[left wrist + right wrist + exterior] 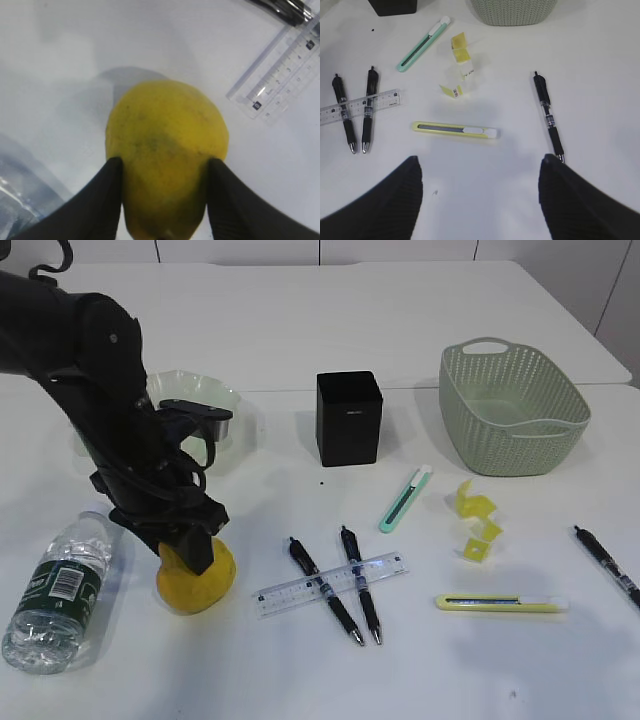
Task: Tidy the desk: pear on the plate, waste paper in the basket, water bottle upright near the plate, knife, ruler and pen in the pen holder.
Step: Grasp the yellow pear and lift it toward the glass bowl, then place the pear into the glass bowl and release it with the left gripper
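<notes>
My left gripper is shut on the yellow pear, which rests on the desk; both fingers press its sides in the left wrist view. The green ruffled plate is behind the arm. The water bottle lies on its side at left. The clear ruler lies across two pens. A mint knife, a yellow knife, yellow paper scraps and a third pen lie before my open, empty right gripper. The black pen holder and basket stand behind.
The left arm reaches over the space between plate and bottle. The ruler's end lies just right of the pear, and the bottle just left of it. The desk's far edge runs behind the basket.
</notes>
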Motion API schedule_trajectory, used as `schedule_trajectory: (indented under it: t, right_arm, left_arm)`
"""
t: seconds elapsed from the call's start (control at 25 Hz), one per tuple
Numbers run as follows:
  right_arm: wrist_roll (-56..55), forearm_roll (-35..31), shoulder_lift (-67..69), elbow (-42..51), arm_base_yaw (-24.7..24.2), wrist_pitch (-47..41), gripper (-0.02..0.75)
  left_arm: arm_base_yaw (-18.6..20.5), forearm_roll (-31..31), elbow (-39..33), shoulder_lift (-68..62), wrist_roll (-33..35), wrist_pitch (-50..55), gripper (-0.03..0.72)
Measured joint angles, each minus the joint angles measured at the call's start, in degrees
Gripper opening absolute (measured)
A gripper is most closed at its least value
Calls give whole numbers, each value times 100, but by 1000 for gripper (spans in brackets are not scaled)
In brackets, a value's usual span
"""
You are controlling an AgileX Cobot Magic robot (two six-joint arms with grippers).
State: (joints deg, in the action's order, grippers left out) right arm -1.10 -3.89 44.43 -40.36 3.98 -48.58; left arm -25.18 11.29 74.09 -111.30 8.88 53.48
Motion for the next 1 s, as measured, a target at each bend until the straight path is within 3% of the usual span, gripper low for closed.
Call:
schedule_trajectory:
  t: [0.28,0.6,1.0]
  right_arm:
    - [0,0,0,0,0,0,535]
    - [0,0,0,0,0,0,535]
    - [0,0,0,0,0,-81,535]
  left_arm:
    - [0,-11,111,0,0,250,331]
    - [135,-333,1312,0,-31,573,331]
    - [1022,-759,2506,-242,-324,268,331]
